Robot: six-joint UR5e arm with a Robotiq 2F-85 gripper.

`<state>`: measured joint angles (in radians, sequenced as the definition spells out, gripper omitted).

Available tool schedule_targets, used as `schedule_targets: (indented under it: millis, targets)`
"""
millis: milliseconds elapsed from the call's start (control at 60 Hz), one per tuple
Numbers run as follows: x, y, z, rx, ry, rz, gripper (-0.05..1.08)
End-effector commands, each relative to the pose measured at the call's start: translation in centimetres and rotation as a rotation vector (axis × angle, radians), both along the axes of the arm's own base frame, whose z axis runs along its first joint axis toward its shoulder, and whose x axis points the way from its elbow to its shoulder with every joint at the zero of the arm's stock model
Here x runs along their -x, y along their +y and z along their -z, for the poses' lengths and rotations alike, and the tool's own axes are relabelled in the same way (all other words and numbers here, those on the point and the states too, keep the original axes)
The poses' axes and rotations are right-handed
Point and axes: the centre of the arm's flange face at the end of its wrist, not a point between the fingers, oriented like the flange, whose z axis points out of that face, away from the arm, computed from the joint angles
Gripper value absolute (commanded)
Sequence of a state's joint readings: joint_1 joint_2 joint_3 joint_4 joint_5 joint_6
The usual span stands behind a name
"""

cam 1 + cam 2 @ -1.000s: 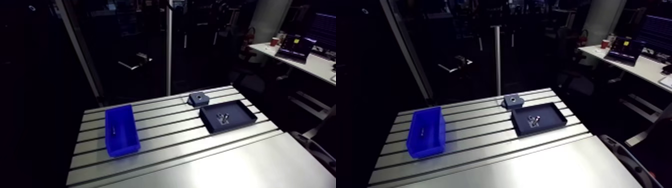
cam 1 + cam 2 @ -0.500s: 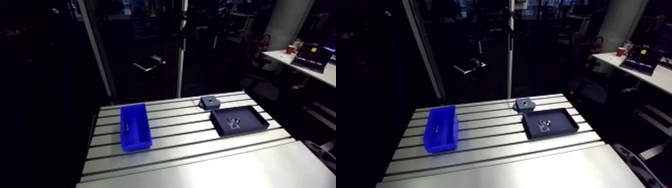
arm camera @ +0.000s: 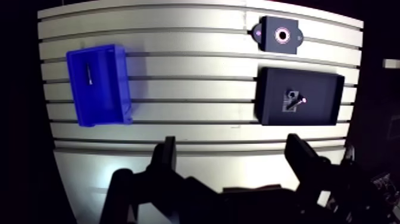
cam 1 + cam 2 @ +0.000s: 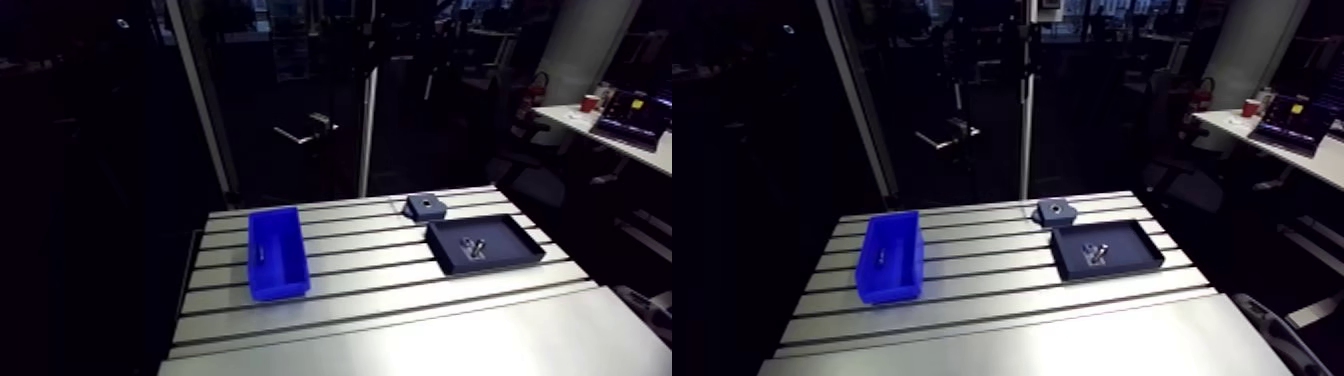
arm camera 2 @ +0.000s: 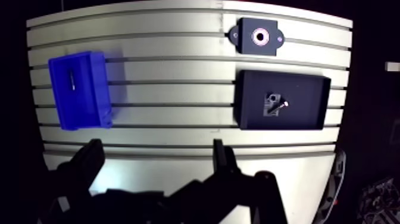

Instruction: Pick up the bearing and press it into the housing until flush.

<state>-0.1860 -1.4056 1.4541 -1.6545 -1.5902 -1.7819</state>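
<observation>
The room is dim all round, and the counter (image 4: pixel 400 330) is the brightest surface, its near end shining pale. In the wrist view the slots (image 3: pixel 178 77) bow toward the edges. Glare pools beside the tool (image 3: pixel 231 143), which shows as a dark silhouette.

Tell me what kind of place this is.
Probably a robot assembly workcell: a slotted aluminium table carries a blue bin, a dark tray of small metal parts and a housing block with a round bore.
</observation>
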Motion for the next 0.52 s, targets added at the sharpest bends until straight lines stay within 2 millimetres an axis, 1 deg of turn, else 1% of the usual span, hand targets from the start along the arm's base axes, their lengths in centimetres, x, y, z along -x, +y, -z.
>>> schedule_targets:
  millis: [17,317,517]
  targets:
    - [0.05,-0.79,0.13,0.001,-0.002,-0.006,0.01]
    - [0.07,-1.06,0.58,0.002,-0.009,-0.009,0.01]
    - [0.09,-1.06,0.51,0.002,-0.008,0.002,0.01]
